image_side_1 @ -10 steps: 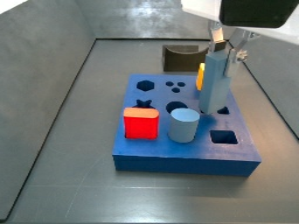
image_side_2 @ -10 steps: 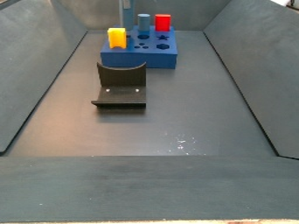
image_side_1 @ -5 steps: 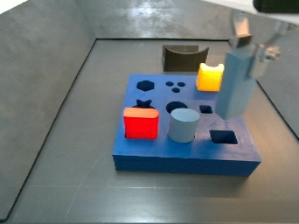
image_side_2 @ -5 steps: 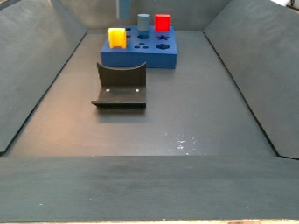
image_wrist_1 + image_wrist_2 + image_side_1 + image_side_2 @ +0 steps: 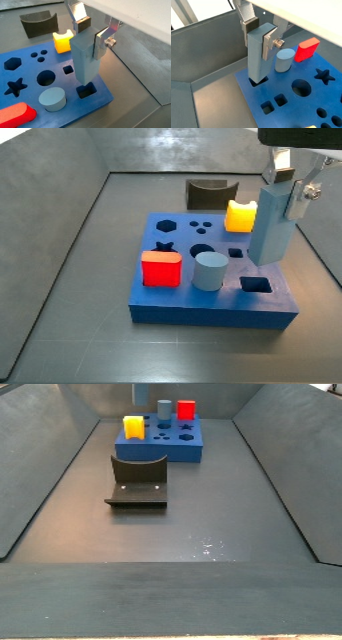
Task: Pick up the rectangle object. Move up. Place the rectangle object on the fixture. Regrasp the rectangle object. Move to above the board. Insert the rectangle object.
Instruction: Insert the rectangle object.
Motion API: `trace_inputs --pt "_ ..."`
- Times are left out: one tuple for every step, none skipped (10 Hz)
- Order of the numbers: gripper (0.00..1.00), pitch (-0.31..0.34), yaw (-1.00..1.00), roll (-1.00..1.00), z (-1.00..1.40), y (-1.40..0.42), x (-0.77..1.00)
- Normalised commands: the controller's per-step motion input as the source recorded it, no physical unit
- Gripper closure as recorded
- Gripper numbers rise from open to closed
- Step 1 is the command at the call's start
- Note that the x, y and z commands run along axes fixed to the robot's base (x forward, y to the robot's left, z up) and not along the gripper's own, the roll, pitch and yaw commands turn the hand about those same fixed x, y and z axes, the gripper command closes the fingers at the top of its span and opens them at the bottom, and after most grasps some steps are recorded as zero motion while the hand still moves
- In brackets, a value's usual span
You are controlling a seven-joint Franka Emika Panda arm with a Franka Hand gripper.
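The gripper (image 5: 89, 31) hangs above the near right part of the board (image 5: 187, 293), its jaws closed on the upper end of the rectangle object (image 5: 273, 223), which stands upright between the silver fingers (image 5: 80, 17). In both wrist views the bar's lower end (image 5: 258, 75) sits right over a square hole at the board's corner; whether it has entered the hole cannot be told. In a side view the bar stands beside the yellow block (image 5: 241, 216), with an open square hole (image 5: 257, 284) nearer the camera. On the board also stand a red cube (image 5: 162, 269) and a pale cylinder (image 5: 209, 269), close together. The fixture (image 5: 138, 480) sits on the floor, apart from the board, with nothing on it. In a side view (image 5: 160, 434) the board lies far back and the gripper is out of sight.
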Motion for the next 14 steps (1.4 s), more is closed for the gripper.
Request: trace_inputs --pt "1.00 0.000 -1.00 0.00 -0.13 -0.07 0.00" --pt "1.00 0.000 -1.00 0.00 -0.16 -0.02 0.00" --pt "1.00 0.000 -1.00 0.00 -0.18 0.00 0.00" --pt "1.00 0.000 -1.00 0.00 -0.19 0.00 0.00" --pt "1.00 0.000 -1.00 0.00 -0.20 0.00 0.00" --pt "1.00 0.000 -1.00 0.00 -0.20 0.00 0.00" --pt "1.00 0.043 -0.49 0.00 0.00 -0.01 0.16" --pt "1.00 0.000 0.00 0.05 -0.03 -0.07 0.00" --pt "1.00 0.151 0.00 0.31 -0.36 -0.48 0.40" --pt "1.00 0.200 0.06 0.19 -0.40 -0.55 0.58" --pt "1.00 0.000 0.00 0.00 -0.03 -0.12 0.14" --pt "1.00 0.000 0.00 0.00 0.00 0.03 0.00" --pt "1.00 0.000 0.01 -0.09 -0.06 0.20 0.00" --pt "1.00 -0.037 0.02 -0.34 -0.03 0.32 -0.09"
